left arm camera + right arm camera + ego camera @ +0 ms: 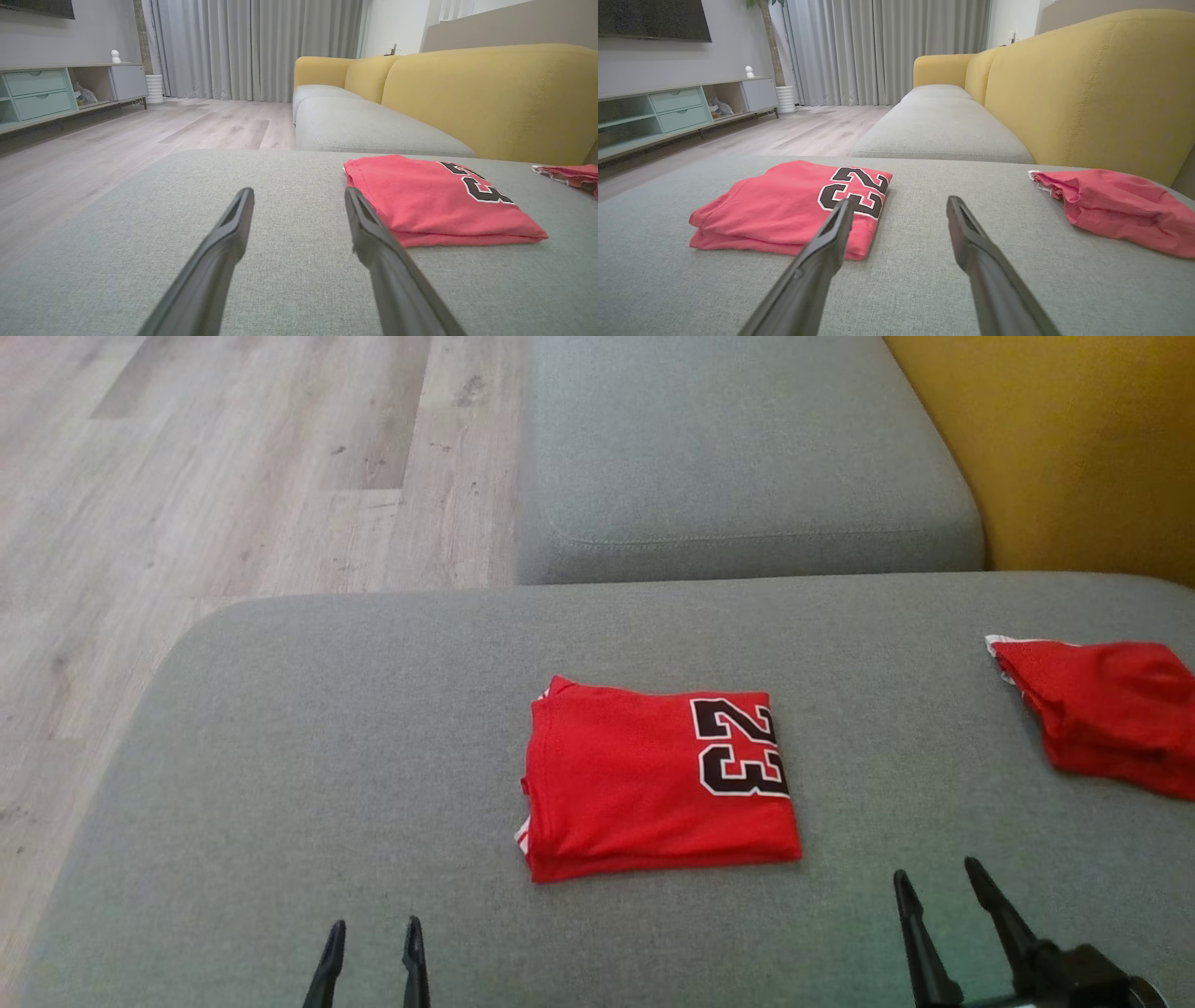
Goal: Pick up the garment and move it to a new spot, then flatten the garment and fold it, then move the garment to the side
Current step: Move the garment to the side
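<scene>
Red jersey [644, 784], folded square, centred on woven cushion [280, 756]; left gripper [375, 922] and right gripper [934, 866] hover level, my jaws wide, empty.

Two red garments [635, 793] [1111, 719], two claws [375, 922] [934, 866], two grey cushions [280, 756] [728, 457]

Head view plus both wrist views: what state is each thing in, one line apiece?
jersey: folded into a flat rectangle, number facing up, lying on the grey cushion, not gripped.
second red garment: loosely folded, rumpled, at the cushion's right end.
left gripper: open, empty.
right gripper: open, empty.
curtains: drawn shut.
drawers: closed.
</scene>
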You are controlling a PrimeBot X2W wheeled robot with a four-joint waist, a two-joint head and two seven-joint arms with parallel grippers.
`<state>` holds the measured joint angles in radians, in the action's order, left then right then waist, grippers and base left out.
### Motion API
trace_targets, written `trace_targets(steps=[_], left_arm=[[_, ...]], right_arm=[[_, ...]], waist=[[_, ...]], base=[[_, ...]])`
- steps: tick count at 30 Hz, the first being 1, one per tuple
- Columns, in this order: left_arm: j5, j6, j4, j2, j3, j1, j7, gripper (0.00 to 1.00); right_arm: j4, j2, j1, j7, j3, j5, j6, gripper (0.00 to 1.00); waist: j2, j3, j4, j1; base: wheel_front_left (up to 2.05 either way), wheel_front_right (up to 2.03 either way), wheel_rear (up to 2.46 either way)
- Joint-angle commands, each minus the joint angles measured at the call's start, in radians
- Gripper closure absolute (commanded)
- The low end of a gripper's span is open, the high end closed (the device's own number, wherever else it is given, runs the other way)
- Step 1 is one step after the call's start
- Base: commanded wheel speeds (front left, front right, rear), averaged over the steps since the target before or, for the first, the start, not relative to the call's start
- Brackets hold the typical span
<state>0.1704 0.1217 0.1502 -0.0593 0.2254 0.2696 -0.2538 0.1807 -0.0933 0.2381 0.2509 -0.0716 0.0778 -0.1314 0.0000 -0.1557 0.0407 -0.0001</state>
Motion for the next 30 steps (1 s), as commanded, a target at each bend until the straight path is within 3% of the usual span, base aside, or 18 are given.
trace_targets(steps=[1, 19, 23, 30], left_arm=[[-0.014, -0.007, -0.038, 0.005, -0.035, -0.036, -0.008, 0.00], [-0.038, -0.026, -0.041, 0.008, -0.032, -0.055, -0.008, 0.00], [-0.047, -0.025, -0.056, 0.008, -0.019, -0.079, -0.008, 0.00], [-0.050, -0.023, -0.056, 0.009, 0.025, -0.130, -0.008, 0.00]], right_arm=[[-0.022, -0.009, -0.030, 0.011, -0.026, 0.000, 0.001, 0.00], [0.021, 0.017, -0.076, 0.011, 0.004, 0.053, 0.001, 0.00], [0.115, 0.026, -0.173, 0.011, 0.023, 0.111, 0.001, 0.00], [0.414, 0.022, -0.410, 0.000, 0.008, 0.221, 0.001, 0.00]], waist=[[0.0000, -0.005, 0.004, 0.0001], [0.0000, 0.048, 0.042, 0.0001], [0.0000, 0.107, 0.068, 0.0001], [0.0000, 0.199, 0.124, 0.0001]], base=[[0.00, 0.00, 0.00], [0.00, 0.00, 0.00], [0.00, 0.00, 0.00], [0.00, 0.00, 0.00]])
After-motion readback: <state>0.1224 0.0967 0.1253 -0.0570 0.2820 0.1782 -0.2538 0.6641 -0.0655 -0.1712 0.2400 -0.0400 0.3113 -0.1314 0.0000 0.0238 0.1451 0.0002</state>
